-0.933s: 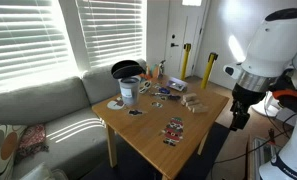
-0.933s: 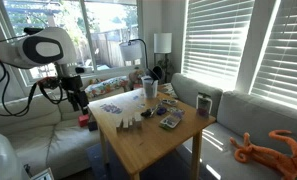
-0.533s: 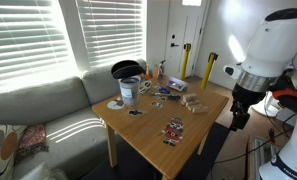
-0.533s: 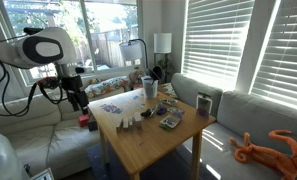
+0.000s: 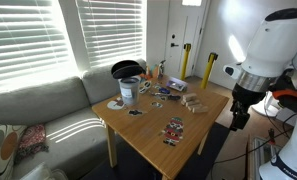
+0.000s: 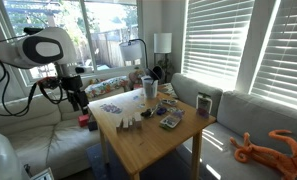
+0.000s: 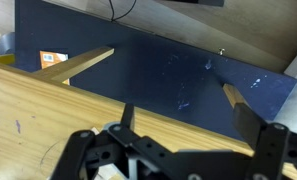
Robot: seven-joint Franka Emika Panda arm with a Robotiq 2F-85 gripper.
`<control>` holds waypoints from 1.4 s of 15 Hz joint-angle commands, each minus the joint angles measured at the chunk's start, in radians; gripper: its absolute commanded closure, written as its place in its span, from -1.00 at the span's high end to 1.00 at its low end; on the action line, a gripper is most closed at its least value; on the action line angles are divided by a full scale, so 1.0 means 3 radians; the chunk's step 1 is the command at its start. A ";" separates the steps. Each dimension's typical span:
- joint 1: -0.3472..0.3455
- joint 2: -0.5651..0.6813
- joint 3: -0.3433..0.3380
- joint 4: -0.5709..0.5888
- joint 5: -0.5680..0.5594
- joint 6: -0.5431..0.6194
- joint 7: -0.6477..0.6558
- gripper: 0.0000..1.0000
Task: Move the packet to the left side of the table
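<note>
The packet (image 5: 174,129), dark red and black with white speckles, lies flat on the light-wood table (image 5: 148,130) near its front edge. It also shows in an exterior view (image 6: 109,108) near the table's far-left edge. My gripper (image 5: 236,116) hangs off the table's side, beside the edge, apart from the packet; it shows in both exterior views (image 6: 80,103). In the wrist view the gripper (image 7: 188,125) is open and empty, over the table's edge (image 7: 48,110); the packet is out of that view.
A see-through plastic tub (image 5: 129,90), a black bowl (image 5: 123,68), small dark flat pieces (image 5: 160,93) and pale wooden blocks (image 5: 195,105) stand on the table's far half. A sofa (image 5: 38,110) borders the table. Table legs (image 7: 83,63) show below the edge.
</note>
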 commanded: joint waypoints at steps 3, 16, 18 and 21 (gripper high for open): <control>0.0024 0.0008 -0.0019 0.0005 -0.0016 -0.0005 0.0015 1.00; -0.0427 -0.0040 -0.0177 -0.0045 -0.0494 0.0361 0.0231 1.00; -0.0657 0.0052 -0.0354 0.0030 -0.0586 0.0513 0.0318 1.00; -0.0912 0.0262 -0.0652 0.0182 -0.0455 0.0834 0.0330 1.00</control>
